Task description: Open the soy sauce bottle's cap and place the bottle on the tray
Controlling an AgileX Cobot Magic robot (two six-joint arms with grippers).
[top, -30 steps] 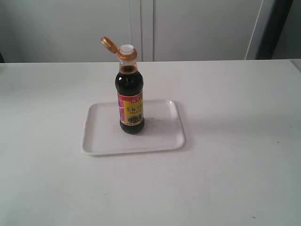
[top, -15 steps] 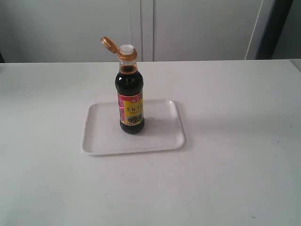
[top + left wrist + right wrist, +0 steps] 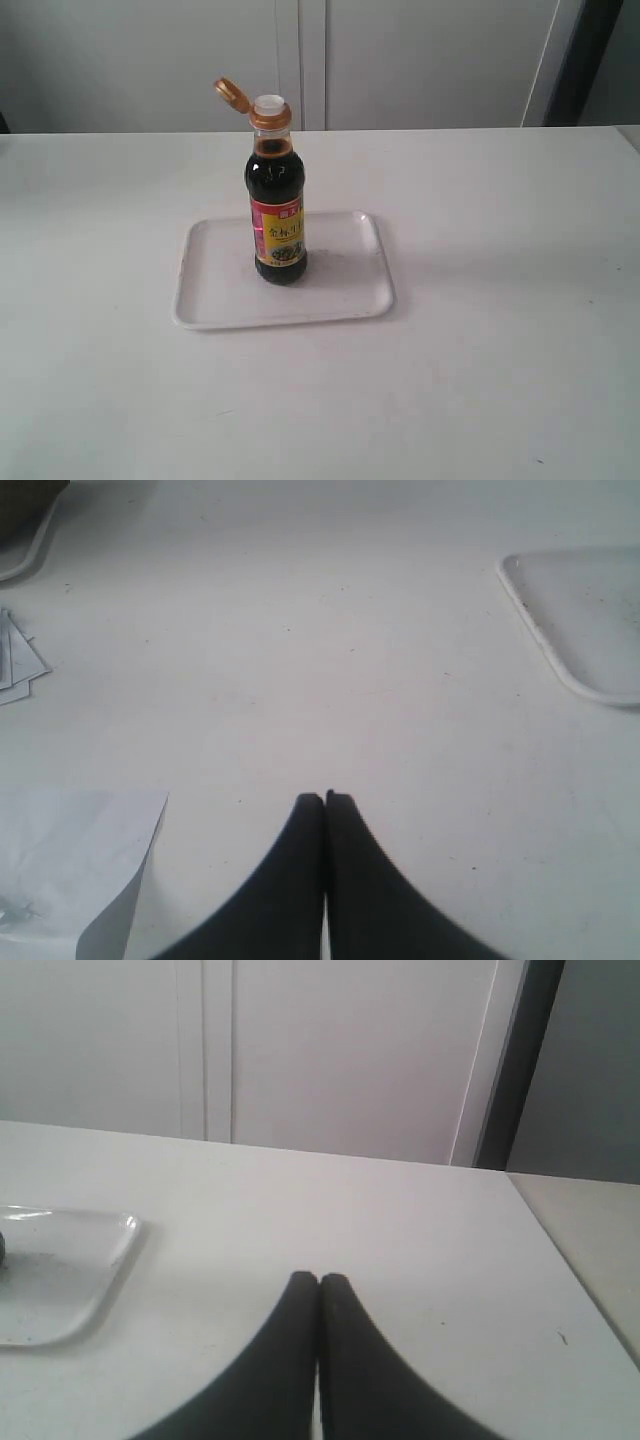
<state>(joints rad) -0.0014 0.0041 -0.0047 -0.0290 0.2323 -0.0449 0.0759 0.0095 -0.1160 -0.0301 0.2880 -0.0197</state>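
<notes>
The soy sauce bottle [image 3: 277, 205] stands upright on the white tray [image 3: 340, 285] in the middle of the table. Its orange-brown cap [image 3: 232, 95] is flipped open and hangs back from the collar, baring the white spout [image 3: 269, 103]. Neither arm appears in the exterior view. My left gripper [image 3: 325, 798] is shut over bare table, holding nothing, with a corner of the tray [image 3: 580, 620] off to one side. My right gripper [image 3: 319, 1280] is shut too, empty, with a tray corner [image 3: 60, 1260] well apart from it.
Loose sheets of paper [image 3: 60, 880] and small cards [image 3: 18, 665] lie on the table near my left gripper. White cabinet doors [image 3: 400, 60] stand behind the table. The table's right edge [image 3: 570, 1260] runs close to my right gripper.
</notes>
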